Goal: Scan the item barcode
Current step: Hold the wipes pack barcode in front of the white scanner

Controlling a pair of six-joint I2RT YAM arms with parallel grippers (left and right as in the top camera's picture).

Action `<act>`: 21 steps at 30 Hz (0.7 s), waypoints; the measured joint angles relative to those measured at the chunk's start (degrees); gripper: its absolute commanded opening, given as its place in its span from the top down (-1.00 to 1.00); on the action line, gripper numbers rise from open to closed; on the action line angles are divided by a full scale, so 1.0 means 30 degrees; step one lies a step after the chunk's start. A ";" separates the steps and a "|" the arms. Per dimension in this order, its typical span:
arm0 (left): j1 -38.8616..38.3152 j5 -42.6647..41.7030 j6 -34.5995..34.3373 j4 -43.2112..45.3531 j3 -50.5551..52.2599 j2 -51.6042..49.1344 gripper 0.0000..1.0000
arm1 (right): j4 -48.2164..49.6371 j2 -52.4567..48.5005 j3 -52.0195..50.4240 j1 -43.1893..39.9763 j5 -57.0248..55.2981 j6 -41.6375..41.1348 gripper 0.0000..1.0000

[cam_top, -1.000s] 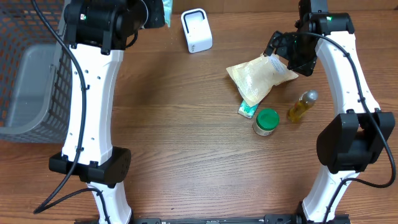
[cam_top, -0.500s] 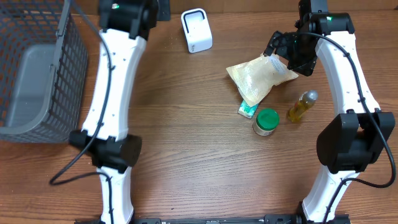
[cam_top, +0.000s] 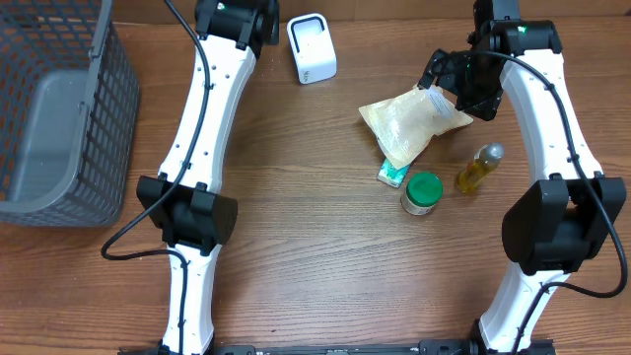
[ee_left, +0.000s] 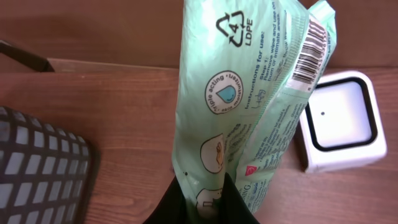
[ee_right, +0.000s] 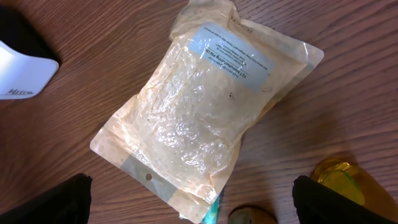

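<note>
The brown wooden tabletop (cam_top: 315, 247) carries a grey wire basket (cam_top: 59, 108) at its left edge. Over a tan clear-fronted plastic pouch (ee_right: 205, 118) the right tool (ee_right: 193, 205) hangs spread wide. The left tool (ee_left: 202, 202) pinches the lower end of a pale green soft-plastic wipes pack (ee_left: 249, 106), its barcode (ee_left: 309, 53) just beside the small white box scanner (ee_left: 342, 124).
</note>
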State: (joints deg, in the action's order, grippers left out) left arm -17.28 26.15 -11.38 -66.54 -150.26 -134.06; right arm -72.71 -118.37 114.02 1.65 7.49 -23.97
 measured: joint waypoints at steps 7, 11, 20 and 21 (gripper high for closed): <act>0.0000 0.0379 0.0721 0.0481 0.0000 -0.0029 0.91 | 0.0007 0.0000 0.0000 0.0000 0.0007 0.0000 -1.00; -0.0007 0.0430 0.1923 0.0787 0.0000 -0.0044 0.92 | -0.0007 0.0000 0.0000 0.0000 0.0007 0.0000 -1.00; -0.0750 0.2025 0.4371 0.1807 0.0000 -0.1268 0.91 | -0.0007 0.0000 0.0000 0.0000 0.0000 -0.0007 -1.00; -0.0867 0.2579 0.4488 0.1953 0.0000 -0.1545 0.91 | -0.0007 0.0000 0.0000 0.0000 0.0007 0.0000 -1.00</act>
State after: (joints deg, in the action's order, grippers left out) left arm -19.88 33.89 2.09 -60.69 -150.26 -138.69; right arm -72.73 -118.37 114.02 1.65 7.51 -23.97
